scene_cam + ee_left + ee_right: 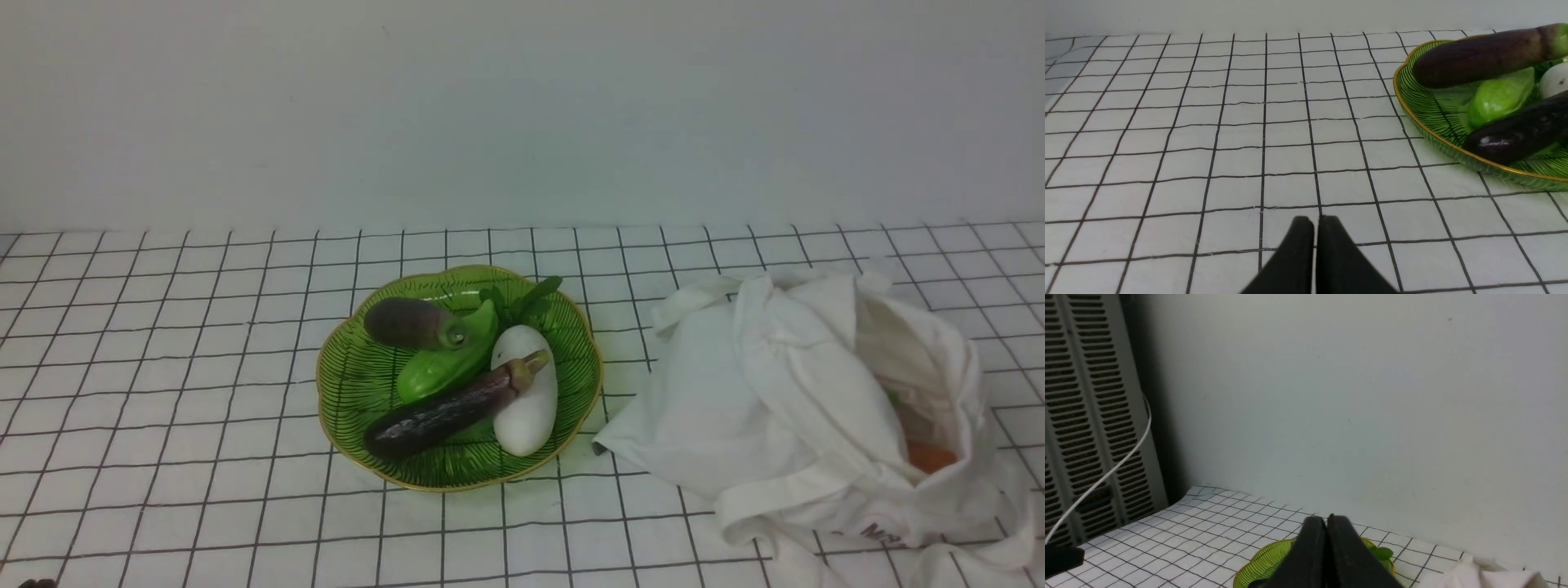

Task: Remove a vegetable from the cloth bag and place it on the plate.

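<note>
Purple-brown, the stubby eggplant point(411, 323) sits on the green plate point(351, 400), well apart from the cloth bag point(784, 392). Left gripper point(1315, 222) and right gripper point(1326, 521) are both pinched together, empty. Best now: stay clear, don't nudge the crowded dish.

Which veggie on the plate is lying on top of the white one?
The long dark eggplant. Its stem end rests across the white vegetable; the short eggplant and green vegetable do not.
</note>
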